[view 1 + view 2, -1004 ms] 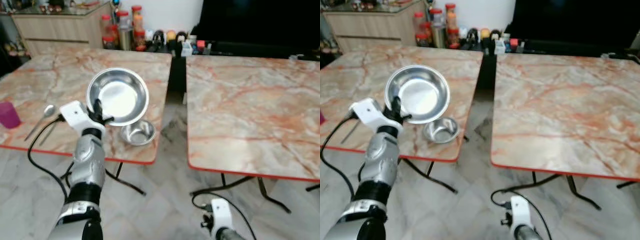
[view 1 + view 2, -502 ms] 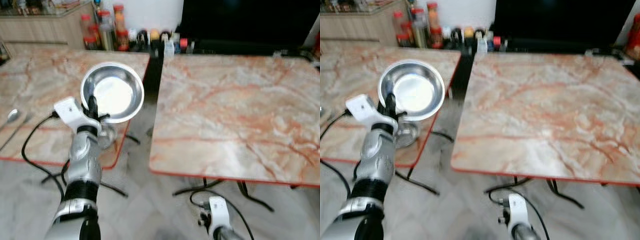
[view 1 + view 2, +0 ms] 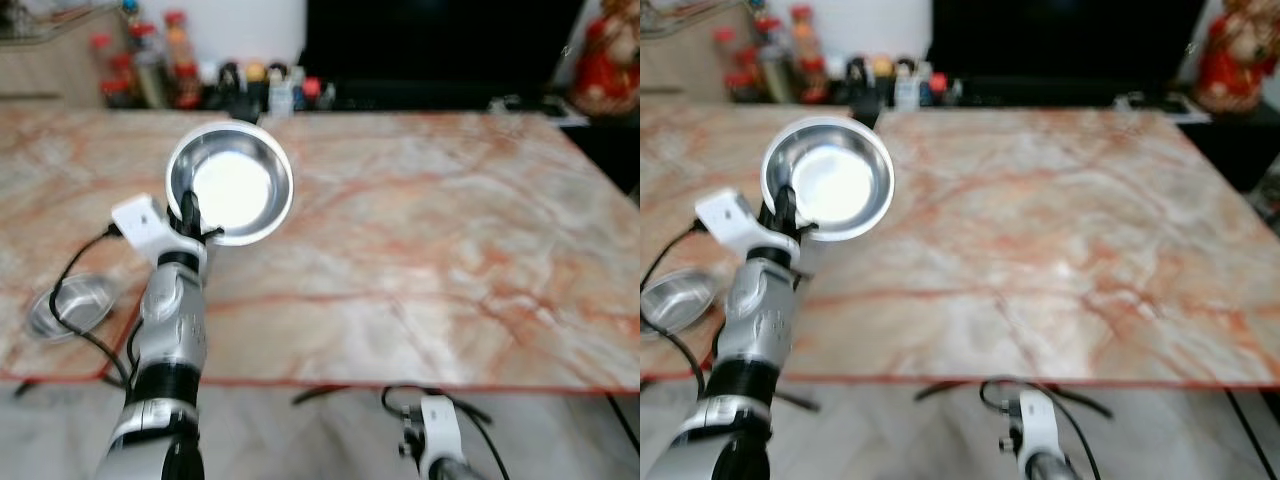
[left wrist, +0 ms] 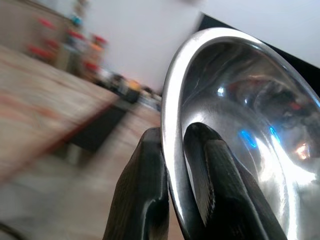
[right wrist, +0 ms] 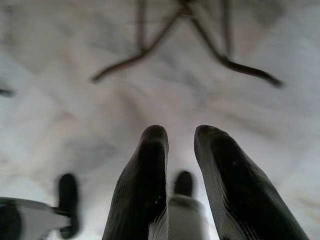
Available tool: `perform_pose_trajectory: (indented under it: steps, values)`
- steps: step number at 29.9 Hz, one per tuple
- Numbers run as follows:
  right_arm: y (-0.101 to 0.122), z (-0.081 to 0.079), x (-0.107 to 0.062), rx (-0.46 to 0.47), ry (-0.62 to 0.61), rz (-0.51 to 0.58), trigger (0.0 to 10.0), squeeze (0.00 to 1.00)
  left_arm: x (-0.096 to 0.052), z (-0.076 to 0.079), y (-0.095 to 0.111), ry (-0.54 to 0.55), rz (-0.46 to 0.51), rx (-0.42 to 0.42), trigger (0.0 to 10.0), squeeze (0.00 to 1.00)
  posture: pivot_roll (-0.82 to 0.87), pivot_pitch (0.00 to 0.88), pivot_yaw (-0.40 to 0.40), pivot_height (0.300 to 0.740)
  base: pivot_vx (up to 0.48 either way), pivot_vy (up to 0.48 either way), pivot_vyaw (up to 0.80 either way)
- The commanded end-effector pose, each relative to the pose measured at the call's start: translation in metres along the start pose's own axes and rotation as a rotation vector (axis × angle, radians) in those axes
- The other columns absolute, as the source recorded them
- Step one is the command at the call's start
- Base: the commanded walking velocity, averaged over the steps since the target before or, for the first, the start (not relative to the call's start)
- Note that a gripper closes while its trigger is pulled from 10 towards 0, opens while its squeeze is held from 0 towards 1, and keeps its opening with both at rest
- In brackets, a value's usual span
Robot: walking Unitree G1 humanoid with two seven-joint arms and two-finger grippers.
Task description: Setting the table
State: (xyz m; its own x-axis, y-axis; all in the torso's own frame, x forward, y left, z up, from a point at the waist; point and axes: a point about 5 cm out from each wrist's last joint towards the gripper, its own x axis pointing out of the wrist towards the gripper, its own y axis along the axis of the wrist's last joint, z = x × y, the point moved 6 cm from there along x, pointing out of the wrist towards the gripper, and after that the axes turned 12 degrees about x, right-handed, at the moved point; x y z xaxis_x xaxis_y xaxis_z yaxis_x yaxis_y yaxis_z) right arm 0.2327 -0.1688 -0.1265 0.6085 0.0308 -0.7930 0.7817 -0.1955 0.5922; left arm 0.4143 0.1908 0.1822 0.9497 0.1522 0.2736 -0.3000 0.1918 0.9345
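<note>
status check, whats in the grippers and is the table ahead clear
Left gripper shut on steel bowl rim, held up over marble table. Right gripper low, idle, nothing between its fingers. Small steel bowl off left; shelf behind table cluttered with jars.

Silver steel bowl point(image 3: 232, 184) noted; counter point(image 3: 450, 250) marbled beige, veined orange, edged red; gripper fingers point(image 4: 145, 200) black.

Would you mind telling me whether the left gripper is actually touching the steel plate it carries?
Touching. The left wrist view shows the left gripper with one black finger on each side of the steel plate's rim, pressed against it with no gap.
</note>
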Motion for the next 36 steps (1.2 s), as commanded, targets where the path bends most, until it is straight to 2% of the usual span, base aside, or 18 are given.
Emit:
perform_pose_trajectory:
  steps: [1, 9, 24, 29, 36]
  values:
    - [-0.001, 0.004, 0.000, 0.009, -0.009, -0.005, 10.0, 0.00, 0.004, 0.010, 0.011, -0.035, 0.036, 0.008, 10.0, 0.00, 0.00, 0.000, -0.004, 0.740, 0.244, -0.412, -0.49]
    - [0.002, 0.005, 0.000, 0.016, -0.010, 0.007, 10.0, 0.00, 0.005, 0.010, 0.011, -0.038, 0.036, 0.006, 10.0, 0.00, 0.00, 0.000, -0.005, 0.740, 0.150, -0.401, -0.19]
    - [0.001, 0.004, -0.001, 0.009, -0.001, 0.001, 10.0, 0.00, 0.005, 0.009, 0.005, -0.029, 0.003, 0.003, 10.0, 0.00, 0.01, 0.000, -0.007, 0.740, 0.000, 0.000, 0.00]
    - [0.002, 0.003, 0.000, 0.009, 0.002, 0.007, 10.0, 0.00, -0.001, 0.014, -0.006, -0.059, -0.039, -0.013, 10.0, 0.00, 0.01, 0.000, -0.007, 0.740, 0.000, 0.000, 0.00]
    - [0.002, 0.003, 0.000, 0.005, 0.002, 0.006, 10.0, 0.00, -0.002, 0.013, -0.007, -0.052, -0.043, -0.003, 10.0, 0.00, 0.01, 0.000, -0.009, 0.740, 0.000, 0.000, 0.00]
